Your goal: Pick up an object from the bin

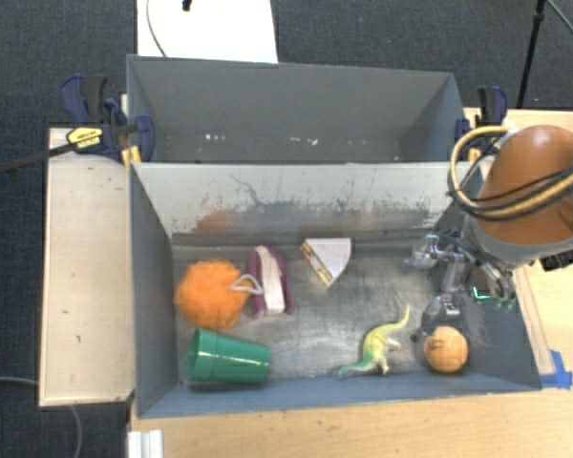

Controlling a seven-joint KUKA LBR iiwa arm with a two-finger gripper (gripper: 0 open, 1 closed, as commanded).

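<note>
Gripper point(441, 294), right end of bin point(286, 194), grip state cannot be told. Orange ball point(446, 349) just beneath, green dinosaur point(377, 344) beside. Wedge point(328, 258), orange puff point(211, 294) and green cup point(227, 359) lie leftward.

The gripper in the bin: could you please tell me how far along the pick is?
The approach looks done: the gripper sits low at the right end of the bin, just behind the small orange ball, with the green toy dinosaur lying beside it. Nothing is seen held, and the ball rests on the floor. Grasping and lifting remain.
</note>
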